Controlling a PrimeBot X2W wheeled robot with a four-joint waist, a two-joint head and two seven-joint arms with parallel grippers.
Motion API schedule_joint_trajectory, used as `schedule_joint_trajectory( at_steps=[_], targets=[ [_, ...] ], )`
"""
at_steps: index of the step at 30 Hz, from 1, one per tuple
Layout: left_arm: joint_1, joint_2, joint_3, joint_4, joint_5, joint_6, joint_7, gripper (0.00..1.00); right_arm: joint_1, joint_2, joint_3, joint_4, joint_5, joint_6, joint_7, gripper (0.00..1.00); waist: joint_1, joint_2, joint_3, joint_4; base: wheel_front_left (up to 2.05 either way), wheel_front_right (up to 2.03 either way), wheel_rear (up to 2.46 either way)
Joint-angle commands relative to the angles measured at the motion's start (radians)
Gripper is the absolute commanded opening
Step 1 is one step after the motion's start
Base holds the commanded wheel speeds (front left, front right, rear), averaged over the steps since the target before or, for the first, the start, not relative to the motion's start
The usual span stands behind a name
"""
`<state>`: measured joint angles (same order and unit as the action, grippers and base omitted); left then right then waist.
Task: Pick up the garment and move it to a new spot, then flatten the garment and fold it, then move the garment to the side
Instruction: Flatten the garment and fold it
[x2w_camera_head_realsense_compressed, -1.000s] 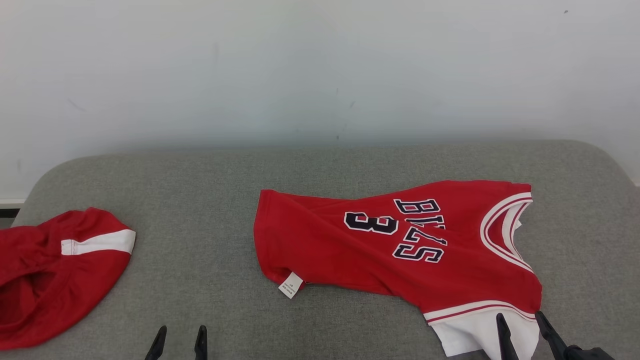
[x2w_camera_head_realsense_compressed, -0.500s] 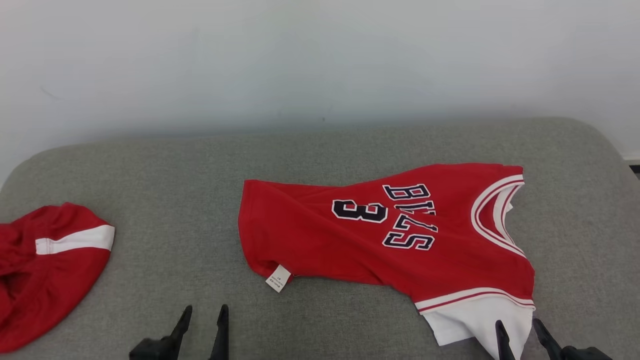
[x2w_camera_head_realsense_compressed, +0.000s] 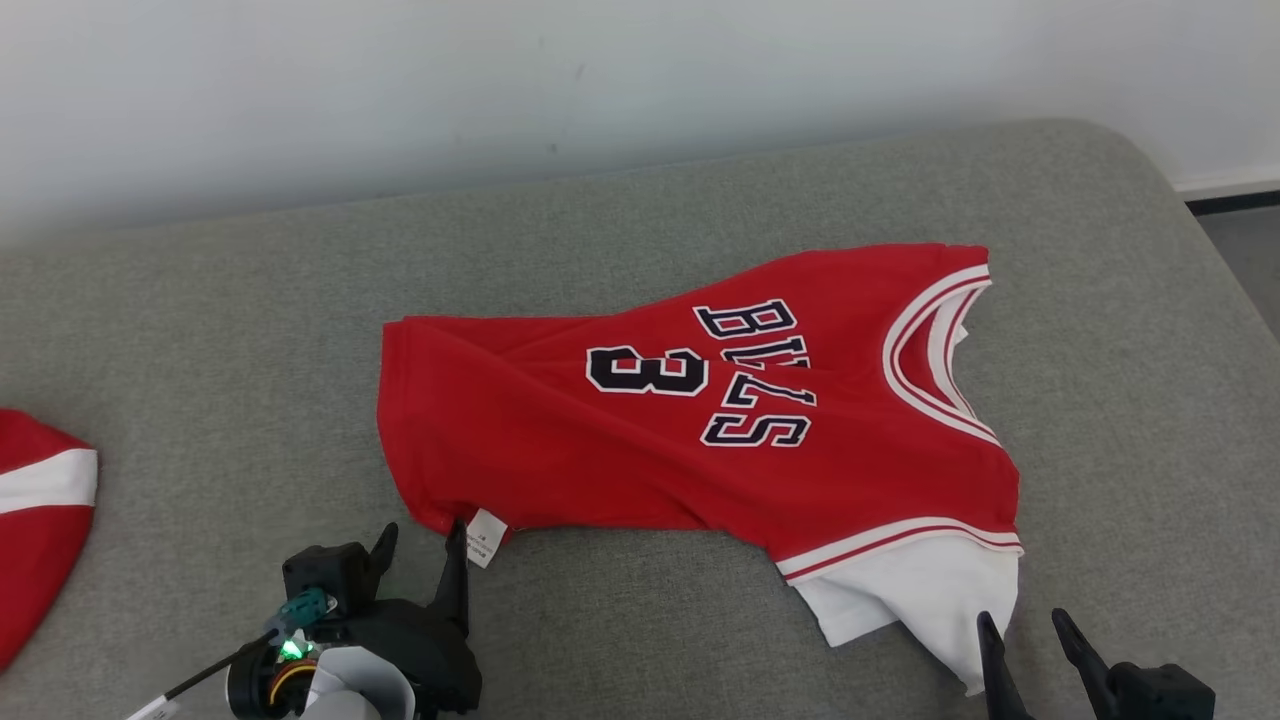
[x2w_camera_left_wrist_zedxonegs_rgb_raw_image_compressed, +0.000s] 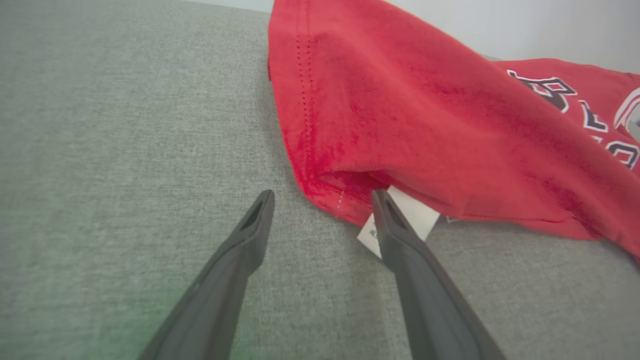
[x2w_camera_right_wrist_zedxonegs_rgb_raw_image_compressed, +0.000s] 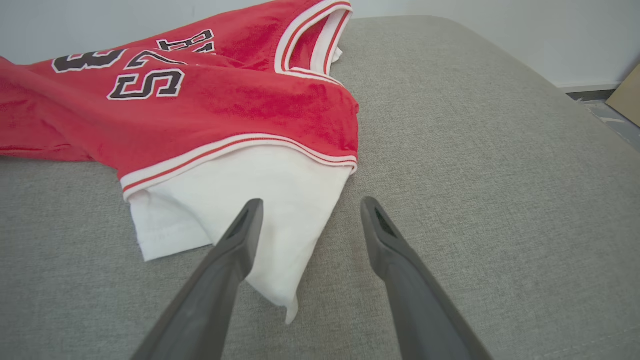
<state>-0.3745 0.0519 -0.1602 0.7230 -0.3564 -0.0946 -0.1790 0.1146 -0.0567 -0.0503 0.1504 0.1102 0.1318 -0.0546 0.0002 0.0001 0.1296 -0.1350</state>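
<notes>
We judge this to be the opening step: taking hold of the red jersey (x2w_camera_head_realsense_compressed: 700, 440), which lies rumpled in the middle of the grey cushion (x2w_camera_head_realsense_compressed: 200, 330). Our left gripper (x2w_camera_head_realsense_compressed: 423, 535) stands spread and empty at the hem corner, beside the white care label (x2w_camera_head_realsense_compressed: 487, 537). Our right gripper (x2w_camera_head_realsense_compressed: 1022, 622), likewise spread and empty, points at the white sleeve (x2w_camera_head_realsense_compressed: 900, 605). Next, both should slide onto cloth, close, and lift together.

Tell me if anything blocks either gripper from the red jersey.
Nothing visible does. The open left gripper sits at a hem corner of the jersey, by the white tag; the open right gripper sits at the edge of the white sleeve.
</notes>
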Motion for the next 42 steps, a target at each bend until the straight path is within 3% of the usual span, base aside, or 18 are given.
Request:
schedule_joint_trajectory(
  at_steps=[1,10,13,14,15,20,26,40,41,42],
  targets=[
    [-0.014,0.000,-0.001,0.008,-0.007,0.006,-0.002,1.00,-0.016,0.003,0.000,0.001,0.000,-0.002,-0.008,1.00,-0.0002,-0.0001,0.035,-0.037,0.00,0.00,0.00],
    [-0.055,-0.002,-0.021,0.113,-0.060,0.047,0.012,1.00,-0.032,0.006,0.010,0.016,0.003,-0.002,-0.023,1.00,-0.0002,-0.0001,0.045,-0.063,0.00,0.00,0.00],
    [-0.054,-0.006,-0.038,0.134,-0.076,0.043,0.013,0.39,-0.027,0.006,0.005,0.021,0.004,-0.002,-0.024,1.00,-0.0002,-0.0001,0.043,-0.066,0.00,0.00,0.00],
    [-0.052,-0.008,-0.046,0.139,-0.080,0.039,0.011,0.27,-0.023,0.006,0.002,0.024,0.002,-0.002,-0.020,1.00,-0.0002,-0.0001,0.042,-0.066,0.00,0.00,0.00],
    [-0.050,-0.008,-0.056,0.142,-0.086,0.036,0.010,0.00,-0.018,0.006,-0.001,0.028,0.001,-0.002,-0.014,1.00,-0.0002,-0.0001,0.042,-0.065,0.00,0.00,0.00],
    [-0.041,-0.005,-0.096,0.155,-0.114,0.043,-0.004,0.00,-0.003,0.002,0.009,0.049,0.005,-0.002,0.025,1.00,-0.0002,-0.0001,0.039,-0.055,0.00,0.00,0.00],
    [-0.052,-0.004,-0.134,0.165,-0.142,0.049,-0.026,0.00,-0.016,-0.046,0.116,0.094,0.052,-0.002,0.059,1.00,-0.0002,-0.0001,0.039,-0.041,0.00,0.00,0.00],
    [-0.070,-0.002,-0.154,0.173,-0.155,0.045,-0.053,0.00,-0.099,-0.058,0.172,0.184,0.033,-0.002,0.023,1.00,-0.0002,-0.0001,0.041,-0.025,0.00,0.00,0.00],
    [-0.070,-0.002,-0.156,0.173,-0.157,0.046,-0.055,0.00,-0.103,-0.057,0.175,0.187,0.035,-0.002,0.018,0.40,-0.0002,-0.0001,0.041,-0.022,0.00,0.00,0.00],
    [-0.071,-0.002,-0.158,0.172,-0.160,0.045,-0.057,0.00,-0.107,-0.057,0.175,0.187,0.035,-0.002,0.011,0.19,-0.0002,-0.0001,0.040,-0.019,0.00,0.00,0.00]
  ],
)
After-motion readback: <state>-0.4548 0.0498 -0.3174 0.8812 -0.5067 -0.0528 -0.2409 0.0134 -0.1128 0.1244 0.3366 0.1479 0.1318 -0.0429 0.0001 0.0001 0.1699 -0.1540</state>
